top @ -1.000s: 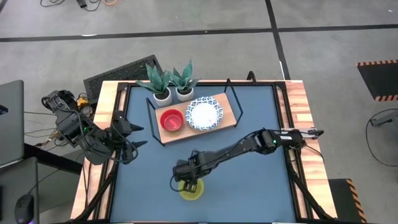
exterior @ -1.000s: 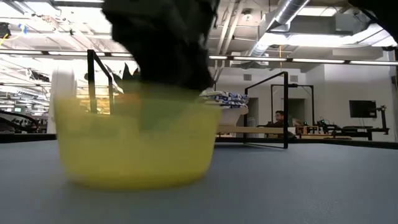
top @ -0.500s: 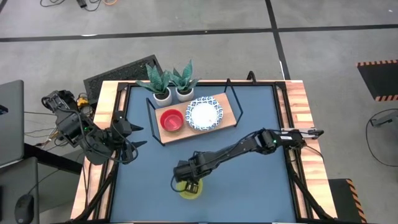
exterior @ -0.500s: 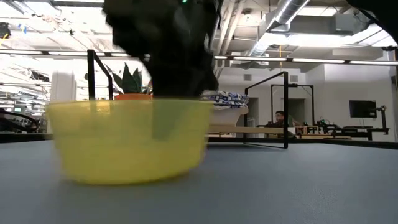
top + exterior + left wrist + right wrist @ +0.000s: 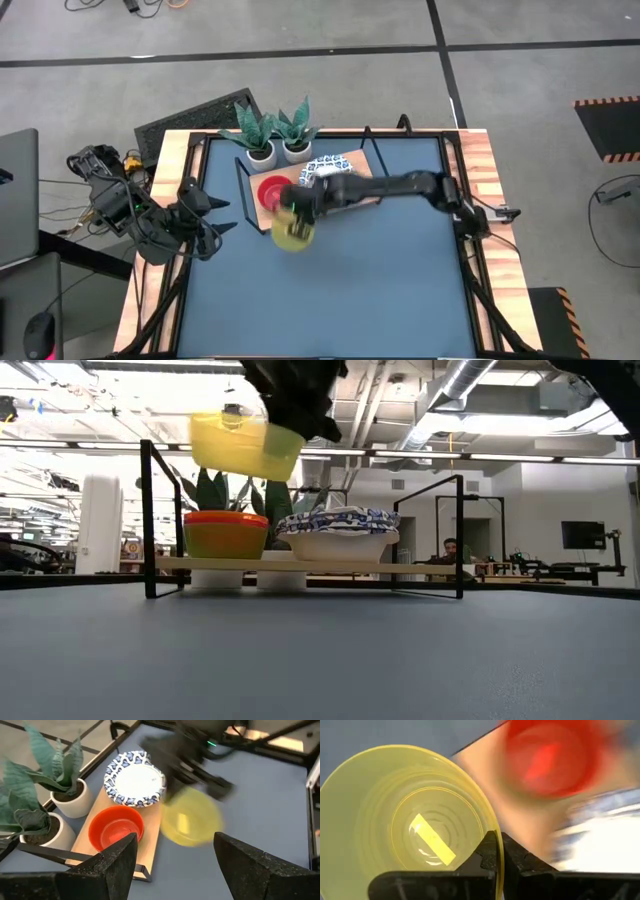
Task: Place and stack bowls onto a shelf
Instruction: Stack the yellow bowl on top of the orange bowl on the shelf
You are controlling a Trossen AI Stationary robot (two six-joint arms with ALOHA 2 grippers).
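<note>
Yellow bowl [image 5: 293,234] pinched at its rim by the right gripper [image 5: 300,205], airborne beside the shelf [image 5: 365,182]; next, lower into the red bowl [image 5: 272,190].

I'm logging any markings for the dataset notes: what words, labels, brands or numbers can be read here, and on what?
None can be read.
yellow bowl: a plain yellow strip inside its base, no lettering visible.
white bowl: blue pattern only, no text.
red bowl, shelf: unmarked.
</note>
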